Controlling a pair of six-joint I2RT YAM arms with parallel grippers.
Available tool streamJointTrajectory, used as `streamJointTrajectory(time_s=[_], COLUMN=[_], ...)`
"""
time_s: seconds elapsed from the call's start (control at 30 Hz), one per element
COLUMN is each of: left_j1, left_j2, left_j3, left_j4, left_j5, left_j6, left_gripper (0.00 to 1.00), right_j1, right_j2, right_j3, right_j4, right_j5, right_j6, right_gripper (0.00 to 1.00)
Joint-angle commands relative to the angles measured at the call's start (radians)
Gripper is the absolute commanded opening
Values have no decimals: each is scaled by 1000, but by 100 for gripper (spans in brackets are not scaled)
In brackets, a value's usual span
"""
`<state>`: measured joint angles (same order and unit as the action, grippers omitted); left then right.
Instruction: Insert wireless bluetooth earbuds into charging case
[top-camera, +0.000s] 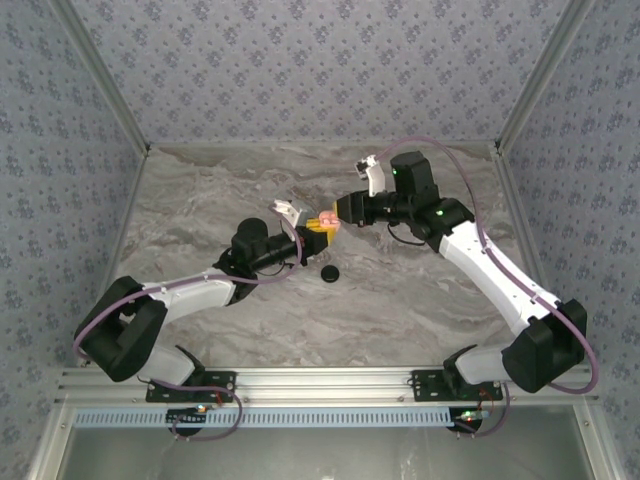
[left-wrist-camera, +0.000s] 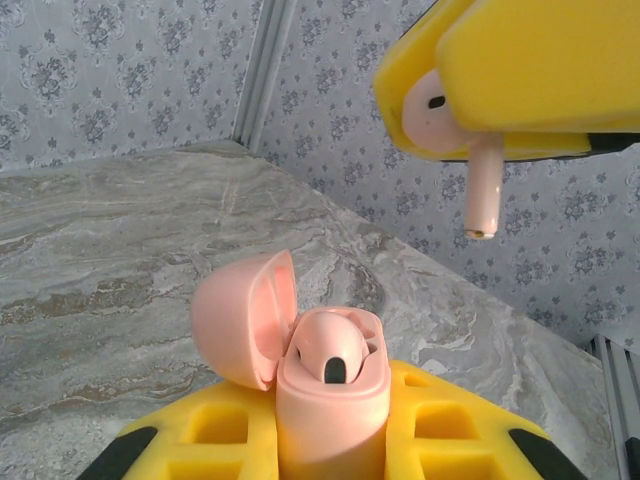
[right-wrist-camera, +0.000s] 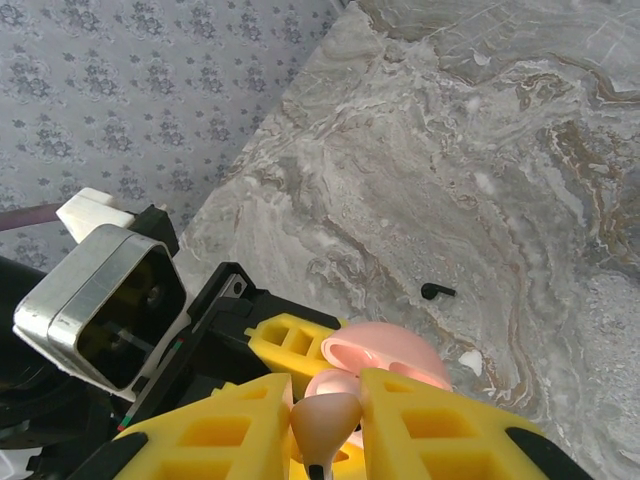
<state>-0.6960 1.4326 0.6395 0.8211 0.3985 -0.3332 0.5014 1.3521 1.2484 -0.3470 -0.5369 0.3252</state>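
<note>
Above case (left-wrist-camera: 330, 400) | R fingers (left-wrist-camera: 520, 70) pinch earbud (left-wrist-camera: 484, 190) | L fingers (left-wrist-camera: 440, 435) grip case

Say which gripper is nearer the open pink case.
Left. The left gripper has its jaws shut on the case; the right gripper hangs just short of it, not touching, holding an earbud.

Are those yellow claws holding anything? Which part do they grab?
Left claw grips the pink charging case by its lower body, lid open. Right claw pinches a pink earbud by its head, stem sticking out free.
</note>
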Motion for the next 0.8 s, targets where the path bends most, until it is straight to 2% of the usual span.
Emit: streamJointTrajectory(time_s=[0.0, 0.77], left_j1=[-9, -12], left_j2=[-31, -58], left_j3=[48, 62], left_j4=[61, 52], left_j5=[26, 24], left_j6=[-10, -18], left_gripper=[9, 10], right_j1=[13, 43], right_j2=[12, 28], right_j3=[32, 27], right_j4=[6, 34], right_j5=[45, 69], right_j6=[-12, 3], right_gripper=[25, 25])
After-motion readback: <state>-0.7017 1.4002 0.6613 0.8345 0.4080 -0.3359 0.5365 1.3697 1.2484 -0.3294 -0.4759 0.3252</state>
